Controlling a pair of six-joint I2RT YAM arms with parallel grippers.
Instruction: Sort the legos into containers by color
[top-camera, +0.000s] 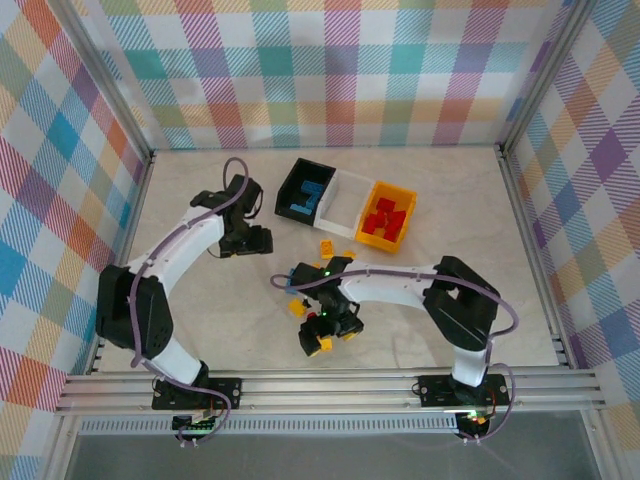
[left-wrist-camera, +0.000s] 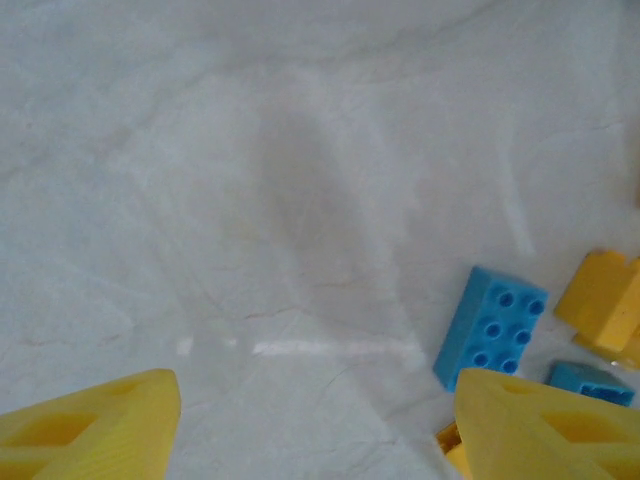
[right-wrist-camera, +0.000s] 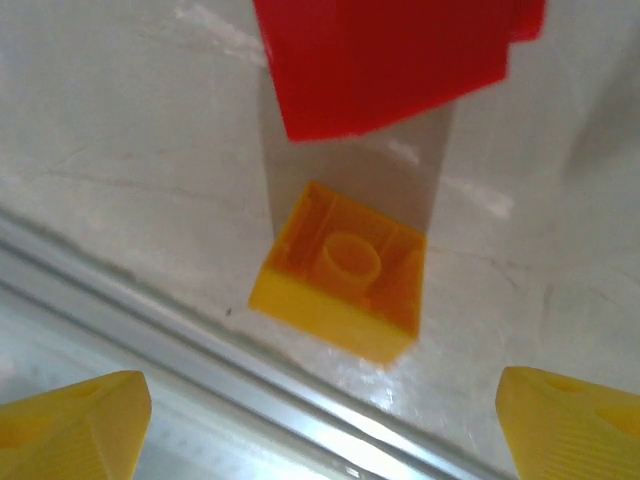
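Note:
Three containers stand joined in a row: a black bin (top-camera: 296, 176) holding blue legos, a white bin (top-camera: 343, 196), and a yellow-orange bin (top-camera: 404, 196) holding red legos. Loose yellow legos (top-camera: 297, 306) lie near the table's middle. My right gripper (top-camera: 322, 338) (right-wrist-camera: 322, 400) hangs open over an upside-down yellow brick (right-wrist-camera: 340, 270), with a red brick (right-wrist-camera: 390, 60) just beyond it. My left gripper (top-camera: 252, 240) (left-wrist-camera: 318, 400) is open above bare table. A blue brick (left-wrist-camera: 490, 325) lies beside its right finger (left-wrist-camera: 540, 425).
A metal rail (right-wrist-camera: 200, 370) runs along the table's near edge, close to the yellow brick. A yellow brick (left-wrist-camera: 605, 305) and another blue one (left-wrist-camera: 590, 382) lie right of the left gripper. Two yellow bricks sit in front of the bins.

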